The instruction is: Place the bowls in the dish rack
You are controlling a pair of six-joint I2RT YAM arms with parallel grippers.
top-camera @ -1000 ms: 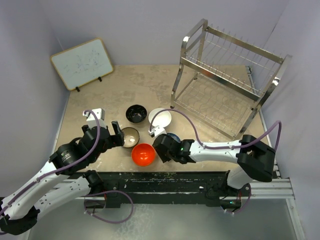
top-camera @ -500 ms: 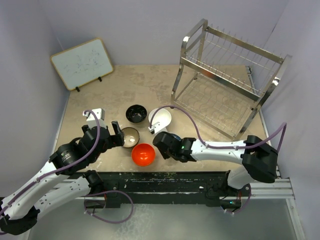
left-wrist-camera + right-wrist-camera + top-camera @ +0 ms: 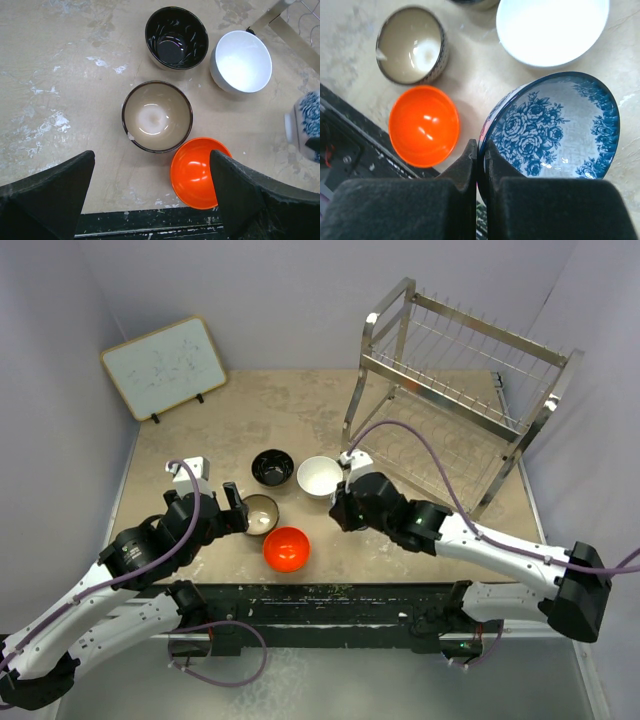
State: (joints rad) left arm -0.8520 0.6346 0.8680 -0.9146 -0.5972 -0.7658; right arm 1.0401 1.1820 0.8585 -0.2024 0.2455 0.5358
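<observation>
Tabletop [image 3: 300, 400] was beige, mottled, scuffed with pale chipped patches. Plain lavender-grey walls [image 3: 280, 300] closed it in on the left, far and right sides. Wood-framed whiteboard [image 3: 165, 367] stood at the far left corner on small dark feet, faint marks on it. Black rail [image 3: 330, 600] ran along the near edge, grey floor [image 3: 380, 690] below. Light was even and soft, shadows weak
</observation>
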